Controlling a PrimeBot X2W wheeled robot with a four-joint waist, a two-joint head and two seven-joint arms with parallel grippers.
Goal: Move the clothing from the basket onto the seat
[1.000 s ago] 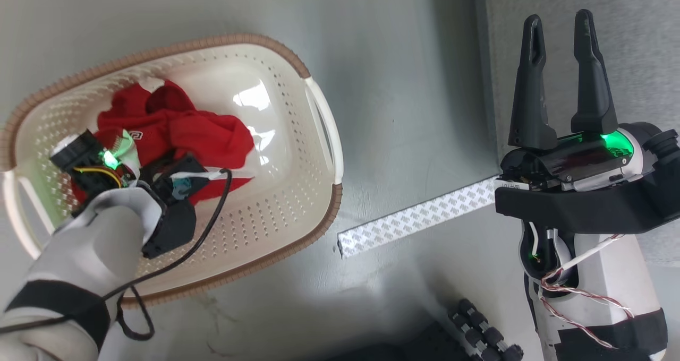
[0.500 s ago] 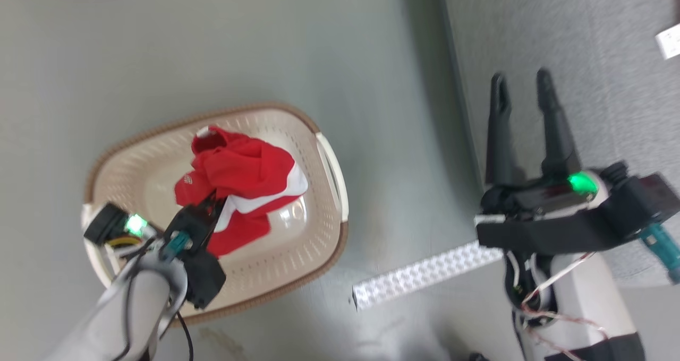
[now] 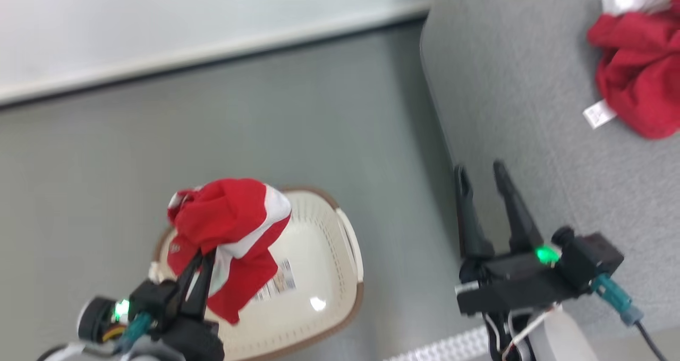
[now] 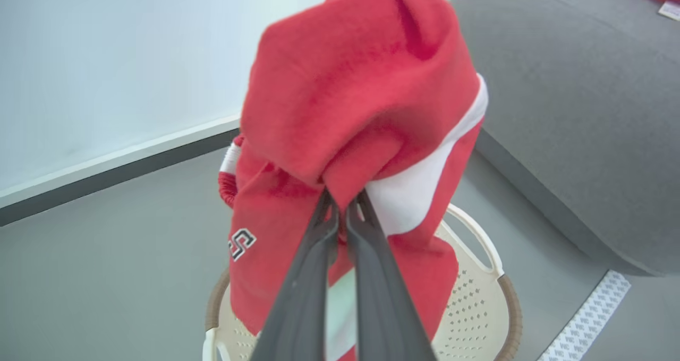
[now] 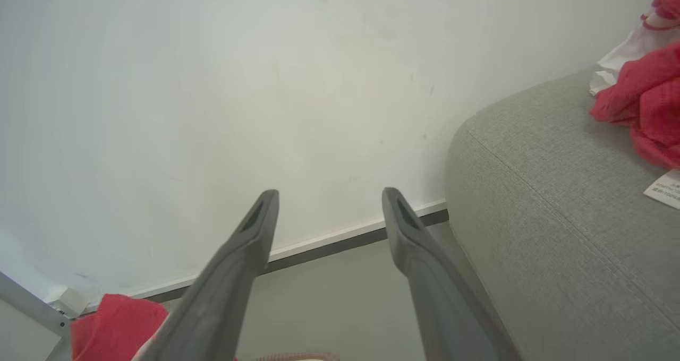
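1. Left gripper (image 4: 344, 197), at 7 o'clock in the head view: two long, dark, matte fingers pressed together, clamped on a pinch of red cloth.
2. Striped garment (image 4: 361, 85): soft red knit bunched into a rounded lump over the fingertips. It has a broad white band on one side and a small black-and-white letter patch (image 4: 241, 244) on a hanging fold. It is held up above the basket.
3. Basket (image 3: 325, 228): a cream plastic oval with glossy, perforated walls, a brown woven-look rim and a loop handle. A printed label lies on its base. It stands on the floor directly beneath the garment.
4. Right gripper (image 3: 478, 169), at 5 o'clock: tapered dark fingers spread wide apart, holding nothing, with a green lamp at the base.
5. Tape strip (image 4: 584, 313): a flat white band with a grey repeat pattern, on the floor beside the seat's foot.
6. Floor (image 3: 265, 117): smooth and grey-green.
7. Seat (image 3: 531, 111), from 1 to 4 o'clock: grey woven upholstery with rounded edges.
8. Second garment (image 3: 637, 85), at 2 o'clock: crumpled red and white cloth lying on the seat, with a white tag (image 3: 599, 114) at its edge.
9. Wall (image 3: 159, 21), at 11 o'clock: plain white with a pale skirting.
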